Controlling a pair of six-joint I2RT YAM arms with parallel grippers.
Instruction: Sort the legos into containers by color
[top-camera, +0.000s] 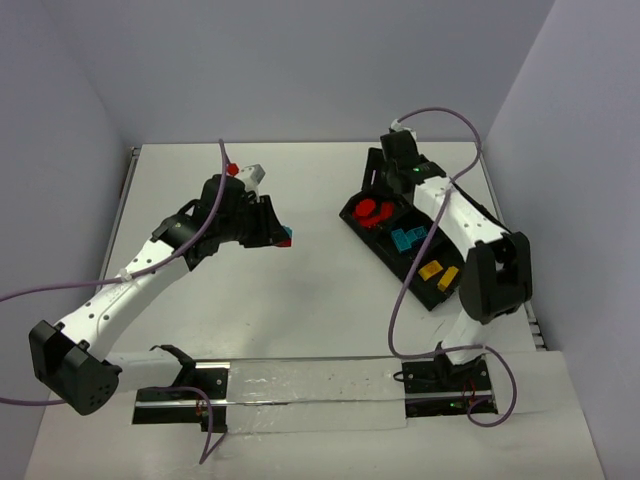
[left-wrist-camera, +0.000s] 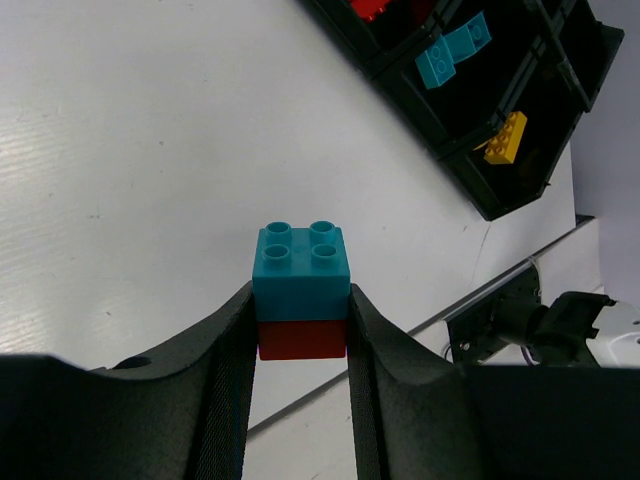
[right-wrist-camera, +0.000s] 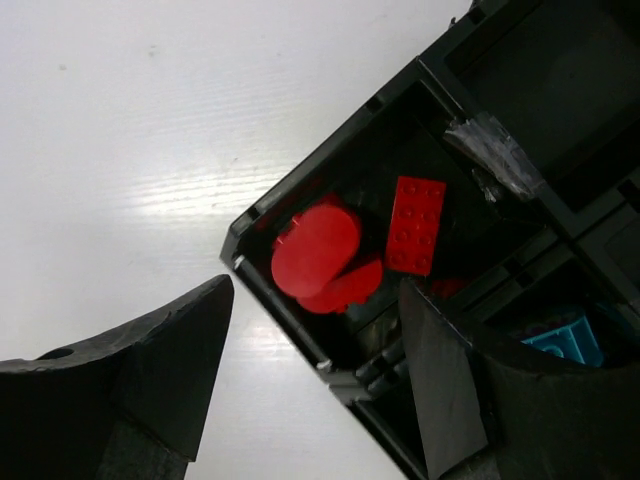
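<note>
On the left side of the white table (top-camera: 320, 310), the left gripper (left-wrist-camera: 300, 295) is closed narrow on a small clump (left-wrist-camera: 300, 300) of two legos. One is a cyan brick (left-wrist-camera: 300, 262) with four studs on top, and one is a red brick (left-wrist-camera: 301, 340) pressed under it. Both fingers (left-wrist-camera: 225, 380) touch the sides of the clump. It is well apart from the tray (top-camera: 388, 258). The clump hangs well above the table.

On the right side, the right gripper (right-wrist-camera: 315, 290) hangs over the far end of the long black tray. Its jaws stand wide apart and nothing is between them; they touch no brick.

Under this gripper is the end compartment with the red things. I count two round red pieces (right-wrist-camera: 315, 248), one lying partly over the other, and just beside them one flat red brick (right-wrist-camera: 417, 225) with two rows of studs. A bit of grey tape (right-wrist-camera: 490, 150) sticks on a divider next to it.

The next compartment holds two cyan bricks (left-wrist-camera: 455, 50), touching each other. Toward the near end of the tray lie two yellow bricks (top-camera: 438, 275), close together. If they share one compartment, I cannot tell.
</note>
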